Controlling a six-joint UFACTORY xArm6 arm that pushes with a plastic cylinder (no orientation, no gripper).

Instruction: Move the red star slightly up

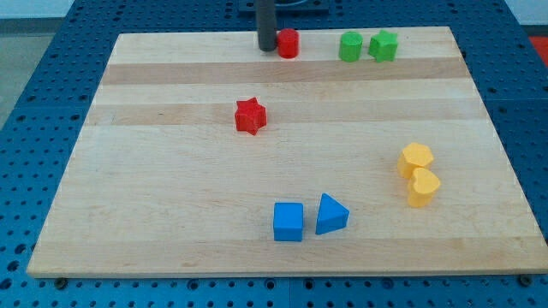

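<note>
Your rod has no jaws; my tip (268,49) sits at the worktop's top edge beside the red cylinder (288,43), so approach the red star (250,115), left of centre, from below.

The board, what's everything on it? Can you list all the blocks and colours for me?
red star: 1, red, left of the board's middle, alone
red cylinder: 1, red, near the view's top edge, just right of my tip
green cylinder: 1, green, view's top, right of the red cylinder
green star: 1, green, right beside the green cylinder
yellow blocks: 2, yellow, view's right, one below the other, touching
blue cube: 1, blue, view's bottom centre
blue triangle: 1, blue, just right of the blue cube
wooden board: 1, light wood, on a blue pegboard table
my tip: 1, dark rod, view's top, far above the red star
</note>
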